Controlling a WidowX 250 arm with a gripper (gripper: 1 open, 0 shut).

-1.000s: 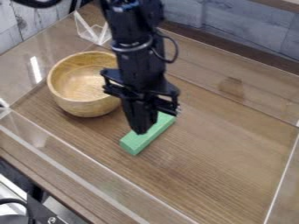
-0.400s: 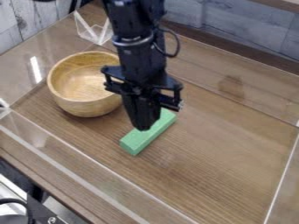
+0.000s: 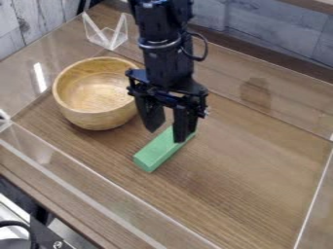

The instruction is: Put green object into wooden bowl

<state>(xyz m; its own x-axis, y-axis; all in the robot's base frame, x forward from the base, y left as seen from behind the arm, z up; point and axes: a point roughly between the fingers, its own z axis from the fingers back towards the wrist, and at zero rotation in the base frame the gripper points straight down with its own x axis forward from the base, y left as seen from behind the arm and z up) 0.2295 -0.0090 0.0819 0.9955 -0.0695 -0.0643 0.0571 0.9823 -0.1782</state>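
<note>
The wooden tabletop [image 3: 247,156] fills the view, ringed by a clear wall whose near edge blurs the front-left corner. The black arm comes down from the top edge, its upper part cut off. The wooden bowl [image 3: 89,92] sits toward the left edge, its right rim partly hidden behind the arm, and its inside looks bare. The gripper [image 3: 170,124] points down near the tabletop's middle, its 2 fingers spread apart and holding nothing. The green object [image 3: 160,151] lies flat just right of the bowl, not touching it; its far end sits under the gap between the fingers, its near end reaching toward the front edge. Whether the fingertips touch it cannot be made out.
</note>
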